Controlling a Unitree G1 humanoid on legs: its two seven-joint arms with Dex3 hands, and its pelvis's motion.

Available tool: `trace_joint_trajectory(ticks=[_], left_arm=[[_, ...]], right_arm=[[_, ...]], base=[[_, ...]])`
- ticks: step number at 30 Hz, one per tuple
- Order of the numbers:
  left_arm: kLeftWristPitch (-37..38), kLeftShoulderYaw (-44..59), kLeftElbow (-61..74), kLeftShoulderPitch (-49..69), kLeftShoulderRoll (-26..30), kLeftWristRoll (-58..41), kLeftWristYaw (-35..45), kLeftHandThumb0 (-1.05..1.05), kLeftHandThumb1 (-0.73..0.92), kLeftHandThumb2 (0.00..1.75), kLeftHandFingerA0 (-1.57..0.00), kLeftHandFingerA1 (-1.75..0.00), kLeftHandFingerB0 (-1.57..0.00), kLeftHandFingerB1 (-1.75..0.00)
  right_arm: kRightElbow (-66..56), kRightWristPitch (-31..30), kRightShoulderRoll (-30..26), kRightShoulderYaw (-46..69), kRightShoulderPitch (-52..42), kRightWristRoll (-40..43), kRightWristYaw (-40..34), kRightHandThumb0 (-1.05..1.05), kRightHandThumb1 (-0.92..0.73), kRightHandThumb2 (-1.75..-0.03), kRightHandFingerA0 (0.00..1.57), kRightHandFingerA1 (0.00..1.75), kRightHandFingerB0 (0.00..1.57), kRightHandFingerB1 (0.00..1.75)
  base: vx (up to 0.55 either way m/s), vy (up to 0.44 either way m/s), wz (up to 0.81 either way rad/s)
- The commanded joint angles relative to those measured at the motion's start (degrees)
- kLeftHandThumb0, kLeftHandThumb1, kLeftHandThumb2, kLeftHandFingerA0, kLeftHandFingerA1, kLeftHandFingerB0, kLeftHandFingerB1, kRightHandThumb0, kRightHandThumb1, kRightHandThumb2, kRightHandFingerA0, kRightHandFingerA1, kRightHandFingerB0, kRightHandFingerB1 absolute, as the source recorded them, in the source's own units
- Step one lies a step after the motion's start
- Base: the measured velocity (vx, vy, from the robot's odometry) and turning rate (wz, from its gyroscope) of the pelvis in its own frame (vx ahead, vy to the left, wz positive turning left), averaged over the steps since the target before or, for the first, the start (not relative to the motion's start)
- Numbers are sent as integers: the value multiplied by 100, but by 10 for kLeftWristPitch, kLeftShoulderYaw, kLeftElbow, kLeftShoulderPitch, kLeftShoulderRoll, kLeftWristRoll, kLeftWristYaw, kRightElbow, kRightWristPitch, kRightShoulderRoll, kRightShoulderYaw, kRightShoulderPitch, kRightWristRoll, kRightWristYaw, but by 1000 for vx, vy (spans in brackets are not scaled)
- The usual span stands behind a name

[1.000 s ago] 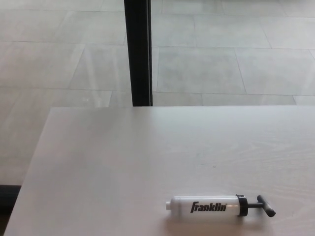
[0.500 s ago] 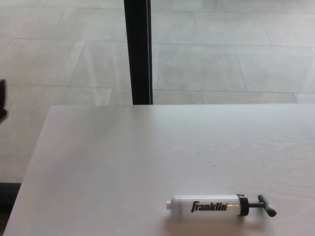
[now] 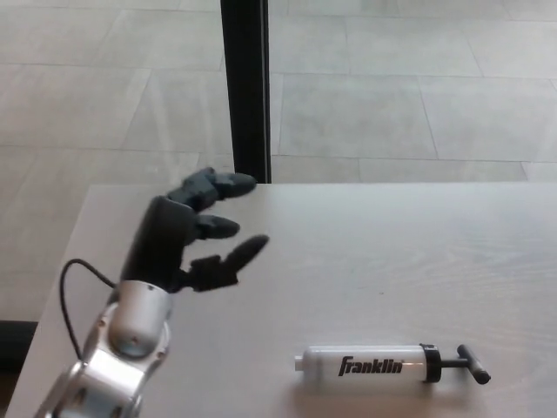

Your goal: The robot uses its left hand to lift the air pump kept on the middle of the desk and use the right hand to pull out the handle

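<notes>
A pale wooden desk (image 3: 365, 252) is seen from above, with a tiled floor (image 3: 392, 87) beyond its far edge and a black post (image 3: 244, 87) standing behind it. The pump (image 3: 392, 365) is laid flat on the desk near the front edge, right of centre. Its white barrel (image 3: 361, 365), marked "Franklin" in black letters, is turned with the nozzle end toward the picture's left. A black collar (image 3: 429, 363) is fitted at the barrel's right end, and from it a short rod is seen leading to the black T-shaped handle (image 3: 473, 365), which is set close to the collar.

The left hand (image 3: 187, 235) is held over the left part of the desk, well apart from the pump and touching nothing. Its fingers (image 3: 218, 185) and thumb (image 3: 235, 257) are spread apart, with nothing held between them. The silver forearm (image 3: 117, 348) is seen entering from the lower left corner, with a black cable (image 3: 74, 292) looped beside the wrist.

The right hand is not shown.
</notes>
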State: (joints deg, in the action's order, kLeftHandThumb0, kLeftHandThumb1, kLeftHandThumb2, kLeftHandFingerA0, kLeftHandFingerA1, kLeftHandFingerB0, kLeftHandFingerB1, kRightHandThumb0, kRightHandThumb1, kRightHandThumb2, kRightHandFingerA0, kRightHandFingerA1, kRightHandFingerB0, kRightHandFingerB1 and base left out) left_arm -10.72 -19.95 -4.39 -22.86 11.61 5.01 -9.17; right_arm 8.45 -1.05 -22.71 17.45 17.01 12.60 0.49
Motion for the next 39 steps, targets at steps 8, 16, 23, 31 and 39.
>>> trace_joint_trajectory(ticks=[8, 16, 23, 31, 39], left_arm=[[-104, -272, 24, -108, 59, 233, 201, -81, 62, 64, -20, -62, -33, -47], [-184, -354, 6, -174, 24, 285, 250, -87, 74, 63, -7, -49, -18, -37], [-248, -446, -34, -233, 1, 351, 314, -99, 62, 105, 0, -23, -1, -6], [-305, -498, -81, -201, -12, 406, 272, -95, 57, 100, 0, -24, -1, -8], [-332, -501, -96, -170, 5, 419, 260, -100, 62, 101, 0, -24, -8, -4]], right_arm=[[-50, -93, 12, -26, 24, -4, -13, -66, -82, -64, 71, 70, 62, 47], [-43, -88, 21, -24, 24, 2, -13, -63, -81, -64, 75, 72, 64, 49], [-53, -100, 27, -18, 30, 9, -17, -64, -81, -65, 77, 82, 65, 49], [-49, -98, 34, -9, 36, 9, -22, -64, -81, -64, 76, 86, 69, 52], [-43, -92, 36, -5, 37, 7, -24, -64, -80, -64, 76, 85, 68, 52]], base=[[0, 0, 0], [0, 0, 0], [0, 0, 0], [0, 0, 0], [0, 0, 0]])
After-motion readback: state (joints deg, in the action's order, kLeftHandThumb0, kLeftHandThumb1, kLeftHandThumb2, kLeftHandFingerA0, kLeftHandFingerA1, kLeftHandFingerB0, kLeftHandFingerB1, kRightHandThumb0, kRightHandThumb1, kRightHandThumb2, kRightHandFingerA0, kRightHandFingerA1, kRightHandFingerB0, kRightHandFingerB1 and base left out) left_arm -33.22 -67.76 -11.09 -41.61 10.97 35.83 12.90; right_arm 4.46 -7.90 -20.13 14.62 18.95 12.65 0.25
